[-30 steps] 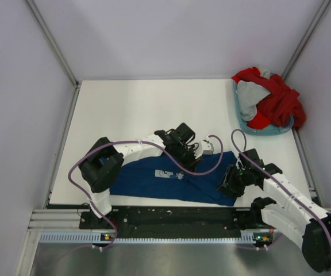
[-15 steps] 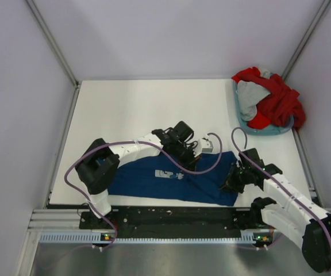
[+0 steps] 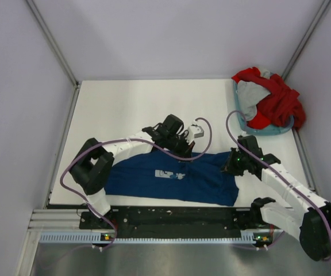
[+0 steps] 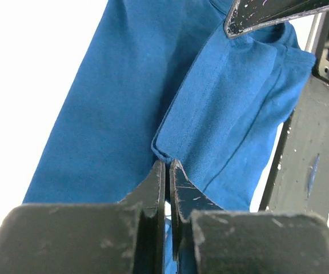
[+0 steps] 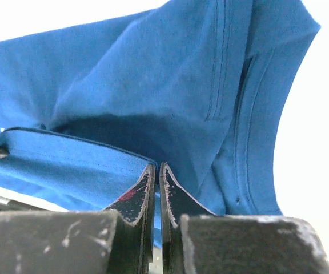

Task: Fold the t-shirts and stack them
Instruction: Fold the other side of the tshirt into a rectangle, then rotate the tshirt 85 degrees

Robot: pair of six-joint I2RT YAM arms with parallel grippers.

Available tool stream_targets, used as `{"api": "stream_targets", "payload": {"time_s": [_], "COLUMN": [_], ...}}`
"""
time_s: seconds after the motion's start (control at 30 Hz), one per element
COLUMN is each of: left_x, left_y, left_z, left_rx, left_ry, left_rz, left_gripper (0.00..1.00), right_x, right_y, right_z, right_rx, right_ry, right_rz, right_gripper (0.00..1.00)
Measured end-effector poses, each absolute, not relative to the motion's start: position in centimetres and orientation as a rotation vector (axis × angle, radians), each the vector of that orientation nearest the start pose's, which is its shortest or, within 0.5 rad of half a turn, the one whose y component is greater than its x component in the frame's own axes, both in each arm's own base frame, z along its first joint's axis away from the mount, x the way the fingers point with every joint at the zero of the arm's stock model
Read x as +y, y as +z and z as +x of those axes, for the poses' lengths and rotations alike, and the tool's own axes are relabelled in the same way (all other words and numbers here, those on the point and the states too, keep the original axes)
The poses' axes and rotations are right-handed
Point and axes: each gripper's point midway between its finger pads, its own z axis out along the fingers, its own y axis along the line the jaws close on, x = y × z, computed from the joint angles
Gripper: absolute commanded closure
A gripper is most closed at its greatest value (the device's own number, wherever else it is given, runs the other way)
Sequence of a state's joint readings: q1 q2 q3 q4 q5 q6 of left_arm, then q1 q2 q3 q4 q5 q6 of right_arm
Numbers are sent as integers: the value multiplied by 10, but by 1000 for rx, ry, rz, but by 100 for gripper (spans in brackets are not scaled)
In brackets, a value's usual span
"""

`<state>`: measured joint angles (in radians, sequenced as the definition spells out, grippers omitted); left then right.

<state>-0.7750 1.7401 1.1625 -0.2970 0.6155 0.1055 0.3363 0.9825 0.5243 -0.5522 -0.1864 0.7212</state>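
The white worktop (image 3: 142, 103) carries a navy t-shirt (image 3: 154, 181) spread along its near edge, and a light blue basket (image 3: 246, 127) at its far right corner.

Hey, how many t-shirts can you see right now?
3. A navy shirt lies spread along the near edge of the table. A red shirt and a grey shirt are heaped in the basket, far right. More may be buried there.

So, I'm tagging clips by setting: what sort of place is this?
Likely a robotics lab cell, not a home: white table walled by panels on metal posts, two arms bolted at its edge, navy t-shirt and basket as props.
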Motion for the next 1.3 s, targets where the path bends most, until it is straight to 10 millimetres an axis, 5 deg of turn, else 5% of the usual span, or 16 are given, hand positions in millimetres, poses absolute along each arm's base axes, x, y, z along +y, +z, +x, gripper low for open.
{"api": "stream_targets", "payload": {"time_s": [0.47, 0.57, 0.63, 0.73, 0.9, 1.13, 1.3], "left_x": [-361, -359, -358, -356, -355, -355, -352], "left_y": [51, 45, 43, 42, 52, 86, 86], "left_z": [250, 253, 254, 258, 269, 262, 253], "left_rx": [2239, 2259, 2264, 2281, 2274, 2203, 2230], "left_ry": [-928, -899, -886, -852, -786, -826, -910], "left_rz": [1199, 1186, 1184, 1185, 1201, 1243, 1240], "left_gripper": [99, 83, 68, 59, 48, 57, 58], "right_x": [118, 119, 119, 117, 105, 107, 107], "right_y": [46, 44, 42, 39, 47, 77, 49], "right_z": [234, 237, 238, 237, 236, 246, 249], "right_rx": [2553, 2552, 2557, 2569, 2573, 2488, 2589], "right_ry": [518, 520, 516, 496, 413, 443, 417], "right_rz": [407, 399, 393, 396, 398, 376, 433], "right_gripper": [100, 99, 85, 68, 61, 83, 98]}}
